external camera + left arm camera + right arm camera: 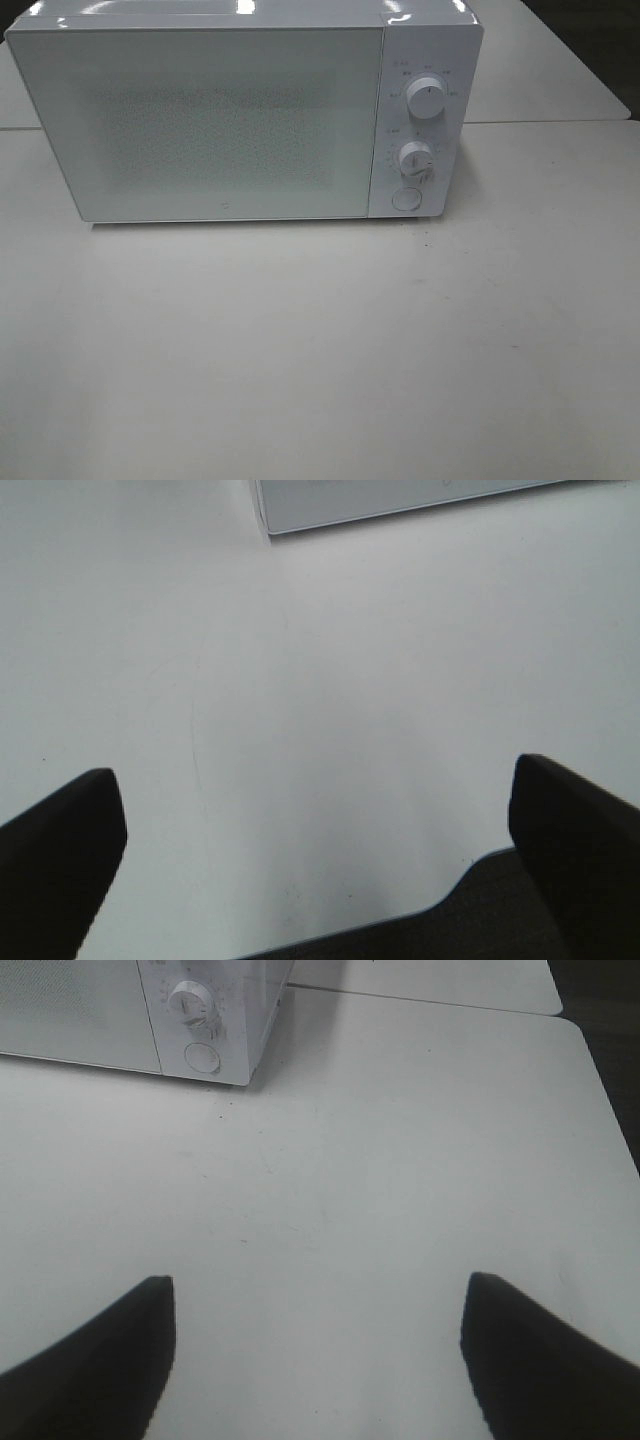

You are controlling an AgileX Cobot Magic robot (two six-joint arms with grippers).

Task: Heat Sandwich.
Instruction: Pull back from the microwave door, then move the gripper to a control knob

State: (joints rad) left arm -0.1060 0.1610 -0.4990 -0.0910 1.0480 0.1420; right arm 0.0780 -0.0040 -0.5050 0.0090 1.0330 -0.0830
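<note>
Hands (312, 772) (320, 1282) wide (dial (426, 97) txt blurred)

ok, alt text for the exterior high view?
A white microwave, door shut, sits at the back of a pale table. Its control panel, on the view's right, carries an upper knob, a lower knob and a round button beneath.

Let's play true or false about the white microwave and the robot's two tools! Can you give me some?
1. The microwave is closed. True.
2. It has three knobs. False: there are two, an upper knob and a lower knob, with a round button below them.
3. The left tool is squeezed shut. False: it is open and holds nothing.
4. The right tool is open. True.
5. The microwave stands on a white table. True.
</note>
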